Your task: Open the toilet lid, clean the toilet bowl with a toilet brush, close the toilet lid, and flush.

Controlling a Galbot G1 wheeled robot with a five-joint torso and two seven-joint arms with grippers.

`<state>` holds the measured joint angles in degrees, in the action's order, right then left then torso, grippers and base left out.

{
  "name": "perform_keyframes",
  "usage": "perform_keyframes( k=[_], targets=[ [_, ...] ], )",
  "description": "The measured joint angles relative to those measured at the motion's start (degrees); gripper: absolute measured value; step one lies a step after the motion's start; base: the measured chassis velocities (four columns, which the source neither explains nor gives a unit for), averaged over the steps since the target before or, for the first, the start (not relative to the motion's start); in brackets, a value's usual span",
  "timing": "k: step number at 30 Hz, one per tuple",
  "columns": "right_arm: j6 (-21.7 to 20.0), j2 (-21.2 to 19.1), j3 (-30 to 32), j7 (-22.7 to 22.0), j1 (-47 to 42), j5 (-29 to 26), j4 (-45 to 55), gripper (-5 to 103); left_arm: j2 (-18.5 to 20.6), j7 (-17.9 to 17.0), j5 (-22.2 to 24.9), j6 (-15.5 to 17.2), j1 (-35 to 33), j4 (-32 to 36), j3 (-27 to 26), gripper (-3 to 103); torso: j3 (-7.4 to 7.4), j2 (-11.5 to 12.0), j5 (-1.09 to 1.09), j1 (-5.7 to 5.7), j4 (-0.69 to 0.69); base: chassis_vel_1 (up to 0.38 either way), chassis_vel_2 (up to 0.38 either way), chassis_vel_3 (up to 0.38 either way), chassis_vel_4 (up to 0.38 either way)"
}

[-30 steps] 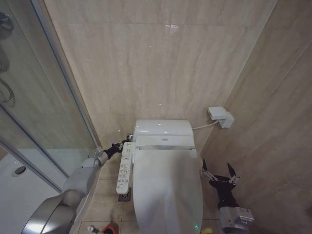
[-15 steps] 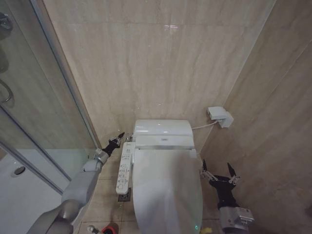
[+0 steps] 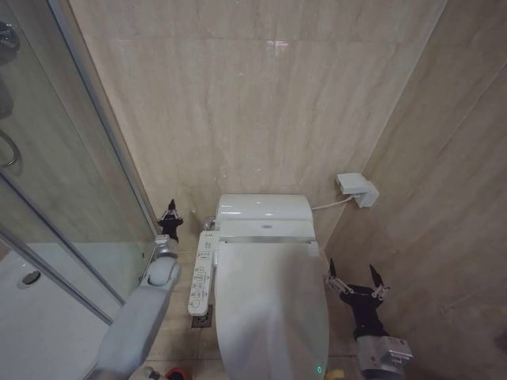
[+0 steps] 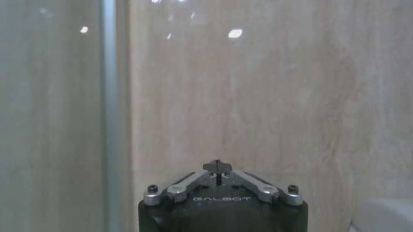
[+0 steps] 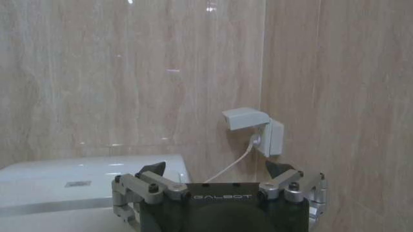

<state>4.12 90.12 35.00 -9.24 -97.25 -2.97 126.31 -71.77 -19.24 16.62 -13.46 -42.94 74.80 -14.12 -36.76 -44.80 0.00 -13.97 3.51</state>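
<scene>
The toilet lid lies shut over the toilet bowl, which is hidden beneath it. My left gripper is shut and empty, raised beside the toilet's left rear corner and pointing at the tiled wall; in the left wrist view its fingertips meet in front of the wall. My right gripper hangs open to the right of the lid, holding nothing, and in the right wrist view it faces the toilet's rear unit. A bit of the red brush holder peeks in at the bottom edge; the brush itself is hidden.
A side control panel runs along the toilet's left. The shower's glass door and metal frame close off the left. A white wall socket box with a cable sits on the right wall. A floor drain lies below the panel.
My left arm has swung its shut gripper away from the control panel, up and leftward toward the wall. The right arm and the lid have not moved.
</scene>
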Motion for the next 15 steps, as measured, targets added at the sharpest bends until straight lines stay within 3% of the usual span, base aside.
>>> perform_keyframes(
  k=[1,4,10,15],
  targets=[
    [0.0,0.0,0.0,0.0,0.0,0.0,0.0,100,0.0,0.0,0.0,0.0,0.0,0.0,0.0,0,0.0,0.0,0.0,0.0,0.0,0.0,0.0,0.0,0.0],
    [0.0,0.0,0.0,0.0,0.0,0.0,0.0,100,1.8,-2.9,0.7,4.1,-5.3,7.8,-2.0,0,0.0,0.0,0.0,0.0,0.0,0.0,0.0,0.0,0.0],
    [0.0,0.0,0.0,0.0,0.0,0.0,0.0,100,3.9,-4.0,1.6,6.6,-12.1,16.3,-4.4,0,0.0,0.0,0.0,0.0,0.02,0.0,0.0,0.0,0.0],
    [0.0,0.0,0.0,0.0,0.0,0.0,0.0,100,5.5,-4.3,2.0,10.6,-19.5,24.8,-6.4,0,0.0,0.0,-0.01,0.01,0.01,0.0,0.0,0.0,0.0]
  ],
)
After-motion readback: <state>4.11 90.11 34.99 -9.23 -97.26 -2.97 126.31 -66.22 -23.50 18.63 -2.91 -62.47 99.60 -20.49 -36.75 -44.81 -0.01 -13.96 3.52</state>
